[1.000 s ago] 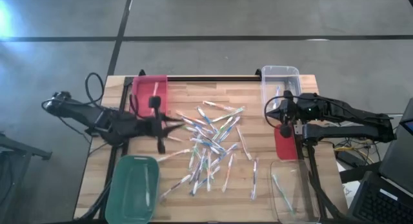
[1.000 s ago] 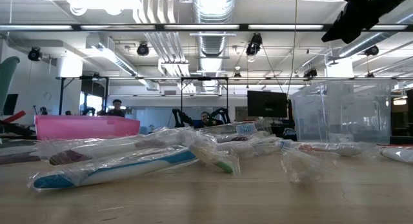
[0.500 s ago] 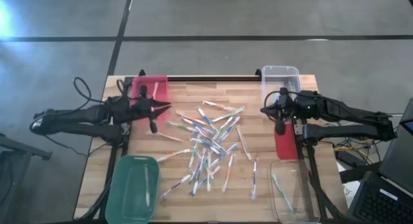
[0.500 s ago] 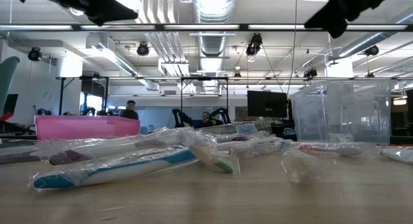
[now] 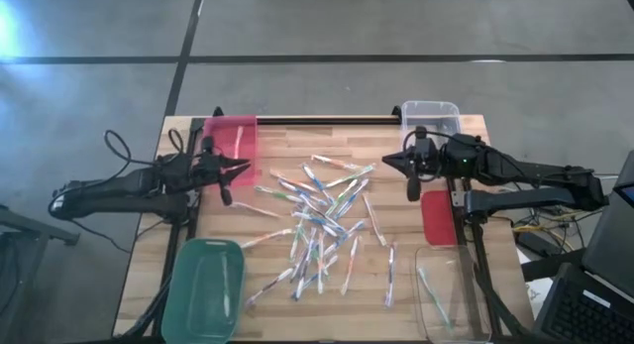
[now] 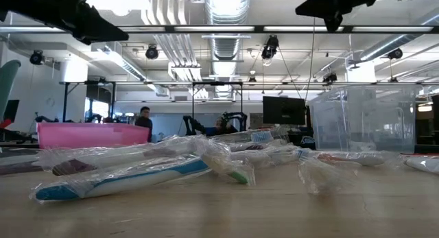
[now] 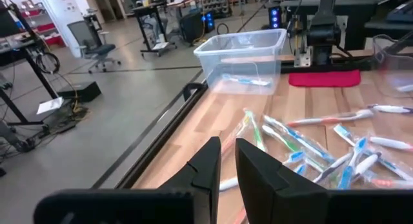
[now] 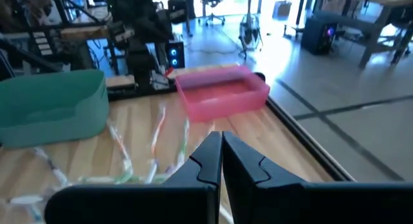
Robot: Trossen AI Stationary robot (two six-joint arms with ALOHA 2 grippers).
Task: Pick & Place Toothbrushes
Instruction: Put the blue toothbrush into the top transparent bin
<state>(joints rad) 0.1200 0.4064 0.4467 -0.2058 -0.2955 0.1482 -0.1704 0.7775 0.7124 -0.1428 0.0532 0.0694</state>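
Several wrapped toothbrushes (image 5: 317, 220) lie scattered on the wooden table's middle, also seen in the wrist views (image 7: 322, 140) (image 8: 155, 140) and low view (image 6: 137, 173). My left gripper (image 5: 246, 167) hangs level by the pink bin (image 5: 230, 141), pointing at the pile. A narrow, empty gap shows between its fingers (image 7: 227, 153). My right gripper (image 5: 386, 158) hangs level to the right of the pile, near the clear bin (image 5: 430, 119). Its fingers are shut on nothing (image 8: 221, 143).
A green bin (image 5: 203, 289) stands near left and a second clear bin (image 5: 451, 299) near right. A flat red piece (image 5: 439, 217) lies by the right arm. One toothbrush lies in the pink bin (image 5: 238, 146) and one in the far clear bin (image 7: 248, 81). People move in the room behind.
My left gripper has drawn back from the pile toward the table's far left, beside the pink bin, and has sunk. My right gripper has tipped up from a slight slant to level and has moved toward the table's middle. The toothbrushes lie as before.
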